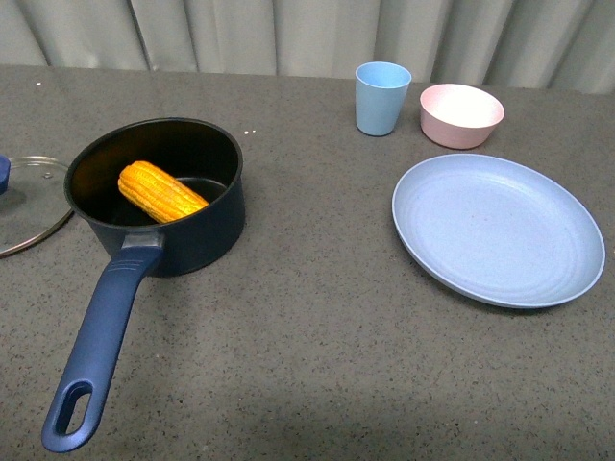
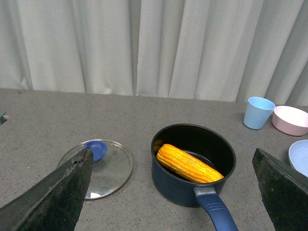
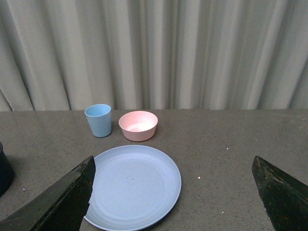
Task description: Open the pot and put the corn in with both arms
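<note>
A corn cob (image 1: 160,192) lay inside an open navy pot (image 1: 207,226) on a grey table (image 1: 307,365), the lid (image 1: 29,204) set down beside it.

The cob leaned against the pot's black inside, and the long blue handle (image 1: 96,351) pointed toward the robot. The glass lid rested flat on the table just left of the pot. To the right sat a blue cup (image 1: 381,97), a pink bowl (image 1: 461,114) and a blue plate (image 1: 498,229). Both wrist views showed the left gripper (image 2: 173,192) and right gripper (image 3: 171,197) with fingers spread wide apart, holding nothing.

Left hand (image 2: 173,192) and right hand (image 3: 173,192) both hang above the table, fingers spread wide, empty.
</note>
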